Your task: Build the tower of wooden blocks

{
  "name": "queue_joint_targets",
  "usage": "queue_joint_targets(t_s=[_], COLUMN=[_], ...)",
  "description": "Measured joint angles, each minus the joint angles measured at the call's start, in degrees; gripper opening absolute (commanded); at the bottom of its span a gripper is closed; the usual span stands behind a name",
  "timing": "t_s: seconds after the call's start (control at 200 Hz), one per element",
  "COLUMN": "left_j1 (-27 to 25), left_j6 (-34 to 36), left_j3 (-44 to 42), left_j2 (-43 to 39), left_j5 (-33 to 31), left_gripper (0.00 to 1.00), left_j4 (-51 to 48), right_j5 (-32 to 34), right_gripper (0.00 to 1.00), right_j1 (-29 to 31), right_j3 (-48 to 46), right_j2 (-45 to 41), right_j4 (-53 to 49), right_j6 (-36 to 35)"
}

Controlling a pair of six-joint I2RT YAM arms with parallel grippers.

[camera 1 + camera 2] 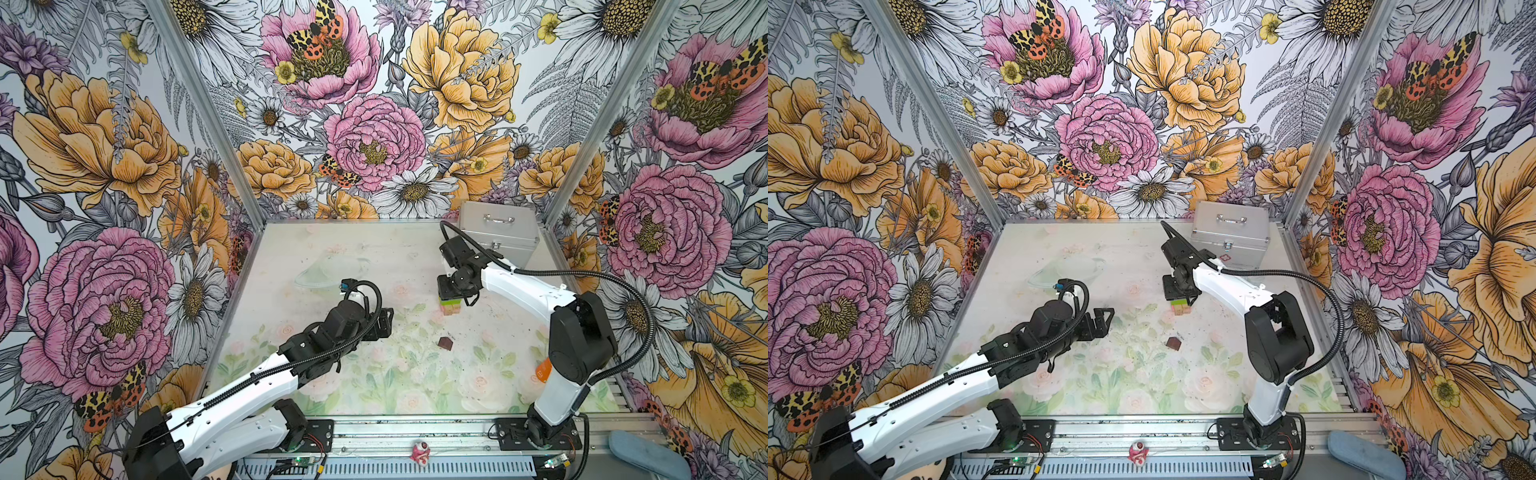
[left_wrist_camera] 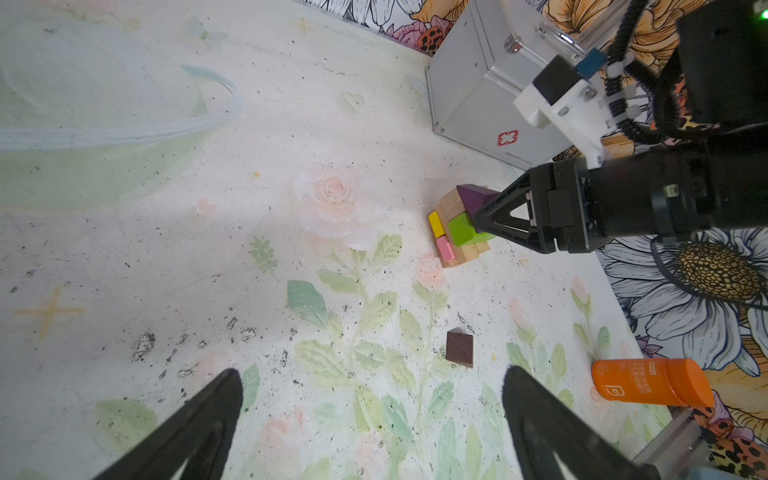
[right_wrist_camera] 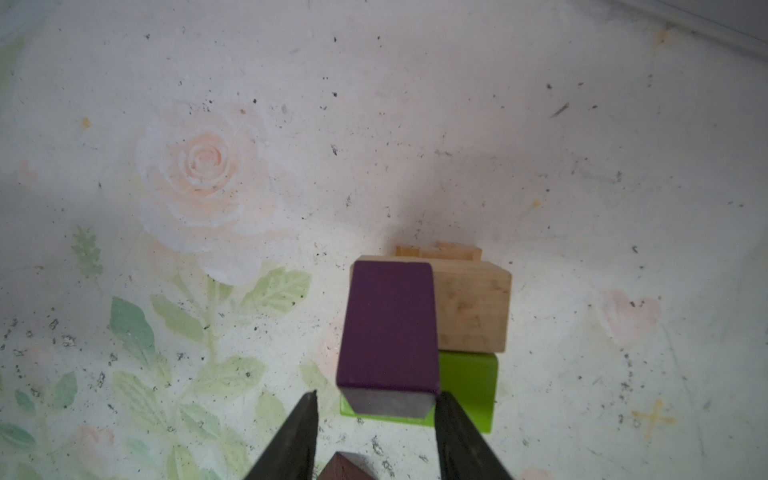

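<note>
The left gripper [image 2: 370, 374] hovers wide open and empty, right of it a dark-brown block [image 1: 445, 343] lies loose on the table [image 1: 332, 249], and beyond that stands the wood block tower [image 1: 451, 306] — the right gripper [image 3: 376, 395] sits over it, half-spread jaws straddling the top purple block [image 3: 390, 324] — whether gripping, I cannot tell.

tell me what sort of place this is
Most likely a robot test or data-collection booth, not a home. A left arm and right arm stand on an aluminium rail, metal frame posts hold flower-print walls, and props include a wood block tower and silver case.
</note>
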Motion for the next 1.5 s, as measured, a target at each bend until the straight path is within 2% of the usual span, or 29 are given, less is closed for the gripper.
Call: queue_joint_targets(t_s=[0.415, 0.6, 0.745, 0.946, 1.061, 1.206, 1.336, 1.496], left_j1=[0.0, -0.4, -3.1, -10.8, -16.5, -23.9, -31.6, -38.9], left_j6=[-0.9, -1.2, -1.8, -4.3, -6.6, -9.4, -11.6, -14.6], left_j3=[-0.7, -0.7, -0.7, -0.7, -0.7, -0.7, -0.4, 0.2], left_j2=[-2.4, -3.8, -4.9, -5.4, -5.7, -5.1, -2.7, 0.3], left_j5=[-0.6, -1.1, -2.6, -7.6, -11.3, -16.4, -21.2, -25.9], left_gripper=[0.99, 0.99, 0.99, 0.99, 0.99, 0.99, 0.99, 0.99], left_j4=[-1.0, -1.2, -1.9, -4.3, -5.3, -6.1, -6.2, -7.2], right_j5=[0.0, 0.8, 1.1, 0.9, -0.2, -1.6, -2.6, -5.5], right_gripper=[0.50, 0.51, 0.51, 0.53, 0.61, 0.67, 0.72, 0.73], right_j1=[0.3, 0.3, 0.3, 0.6, 0.9, 1.3, 3.4, 5.2], right_j3=[-0.2, -1.1, -5.1, -16.0, -22.2, -27.5, -28.7, -32.9], right_j2=[-3.0, -9.9, -17.7, -27.6, -32.2, -37.4, -38.8, -38.0], right_j4=[-0.9, -2.2, -2.3, -2.2, -2.1, -1.7, -1.0, 4.3], right_j6=[0.0, -0.2, -0.7, -1.5, -1.8, -1.4, -0.6, 1.7])
